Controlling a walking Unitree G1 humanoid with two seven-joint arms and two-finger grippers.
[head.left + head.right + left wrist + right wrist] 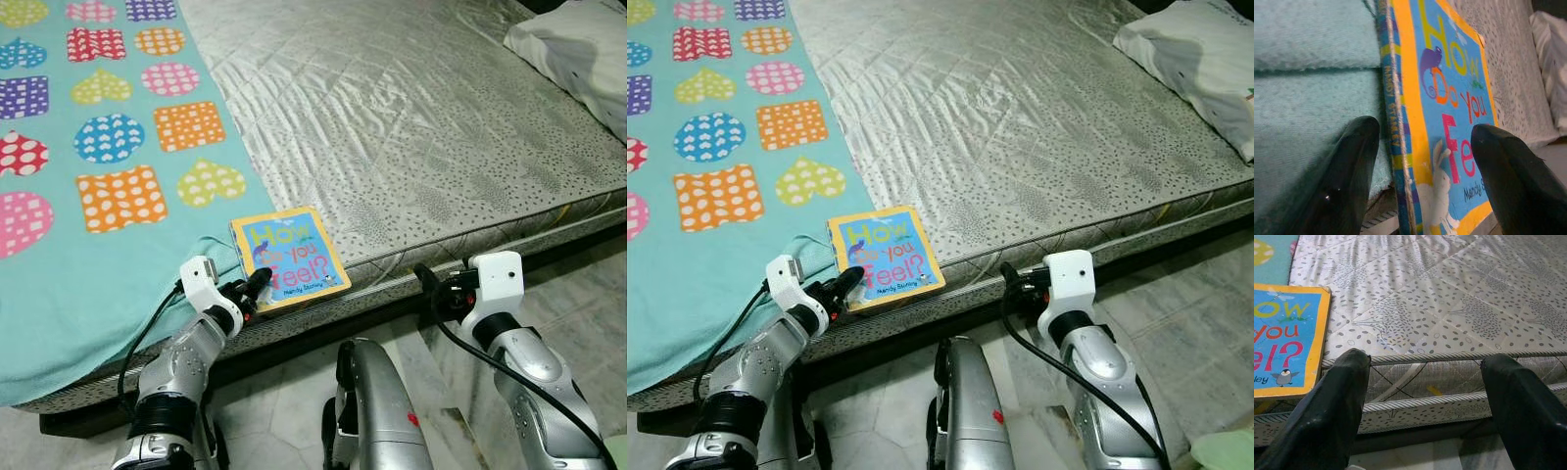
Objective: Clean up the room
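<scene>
A board book (289,257) with a blue cover and yellow border, titled "How Do You Feel?", lies flat at the near edge of the mattress (421,137), partly on the teal blanket (88,245). My left gripper (253,291) is open at the book's near left corner; in the left wrist view its fingers (1342,181) straddle the book's spine (1396,142) without closing. My right gripper (429,286) is open in front of the mattress side, to the right of the book (1283,342), holding nothing.
The teal blanket carries coloured hearts and squares and covers the mattress's left part. A white pillow (578,49) lies at the far right. Tiled floor (578,294) runs along the bed's near side. My torso (377,411) stands close to the bed edge.
</scene>
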